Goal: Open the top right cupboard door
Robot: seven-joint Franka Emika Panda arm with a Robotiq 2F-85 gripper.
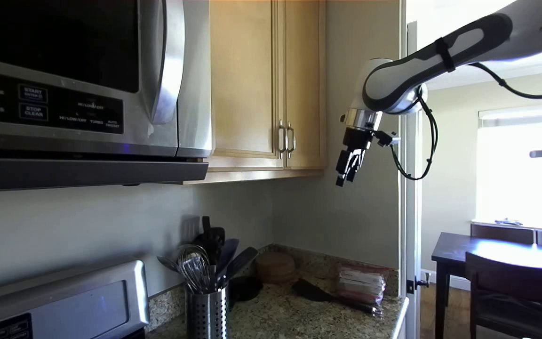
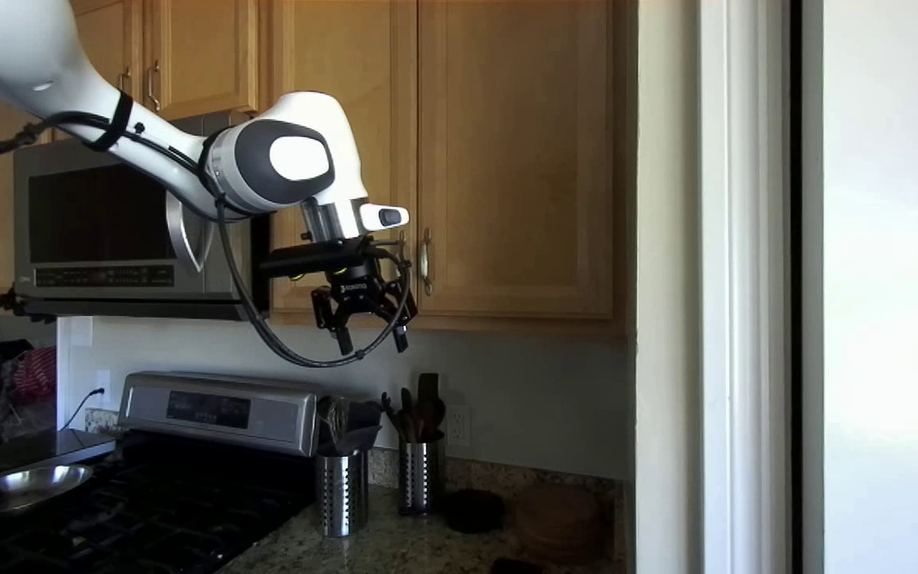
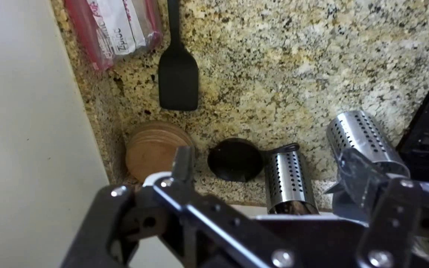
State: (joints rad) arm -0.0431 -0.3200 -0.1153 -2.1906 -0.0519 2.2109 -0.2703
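Note:
The top right cupboard door, light maple with a recessed panel, is closed in both exterior views (image 1: pixel 305 70) (image 2: pixel 519 159). Its vertical silver handle (image 1: pixel 292 139) (image 2: pixel 425 263) is at its lower left edge, beside the handle of the twin door (image 1: pixel 243 80). My gripper (image 1: pixel 345 179) points downward, apart from the door. In an exterior view its fingers (image 2: pixel 373 343) hang lower than the handle and to its left, below the twin door. In the wrist view the fingers (image 3: pixel 268 158) are spread apart with nothing between them. The door is out of the wrist view.
The steel microwave (image 1: pixel 195 84) is left of the cupboards. Below are perforated steel utensil holders (image 2: pixel 342 494) (image 3: pixel 287 178), a wooden round stack (image 3: pixel 155 149), a black spatula (image 3: pixel 178 80) and a plastic bag (image 3: pixel 121 33) on the granite counter. A side wall (image 1: pixel 360 226) stands right of the door.

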